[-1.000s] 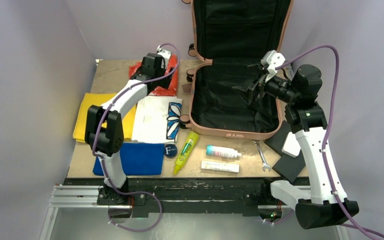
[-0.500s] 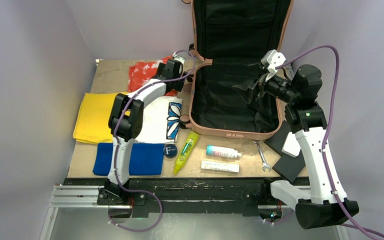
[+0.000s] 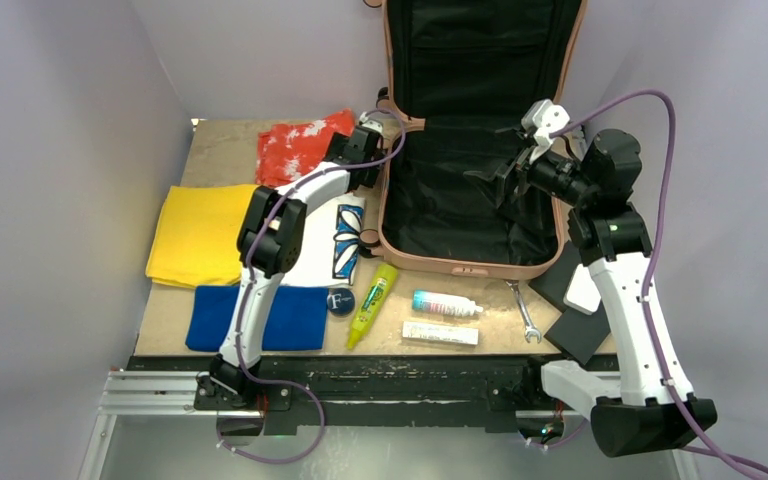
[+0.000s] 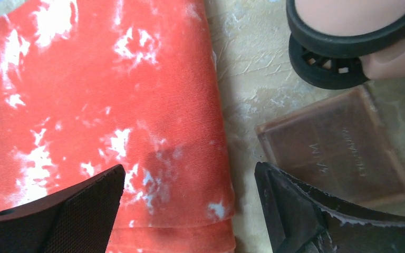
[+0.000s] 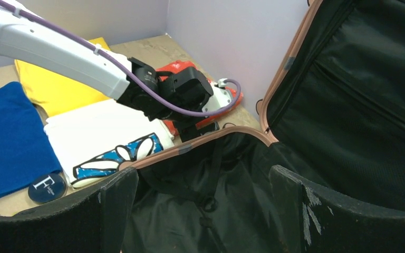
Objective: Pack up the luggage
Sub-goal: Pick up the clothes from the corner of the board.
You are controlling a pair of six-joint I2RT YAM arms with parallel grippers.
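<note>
The luggage [image 3: 465, 268], a salmon-pink suitcase with black lining, lies open at the back middle with its lid standing up. My left gripper [image 3: 365, 150] is open and empty, low over the right edge of a red-and-white cloth [image 4: 84, 105] and beside a flat brown square piece [image 4: 337, 147]. A suitcase wheel [image 4: 343, 58] shows just beyond it. In the left wrist view the gripper [image 4: 190, 205] straddles the cloth's edge. My right gripper [image 3: 495, 175] is open and empty above the suitcase's lower half; its wrist view [image 5: 203, 211] shows the black lining and the pink rim [image 5: 200, 141].
Left of the suitcase lie the red cloth [image 3: 295, 150], a yellow cloth [image 3: 200, 235], a white flowered shirt [image 3: 315, 240] and a blue cloth [image 3: 270, 317]. In front lie a dark disc [image 3: 341, 301], a yellow-green tube [image 3: 372, 300], a bottle [image 3: 445, 303], a white box [image 3: 440, 333], a wrench [image 3: 523, 310] and black pads [image 3: 575, 300].
My left arm has swung right, from over the red cloth to its right edge next to the suitcase's left side. The right arm has not moved.
</note>
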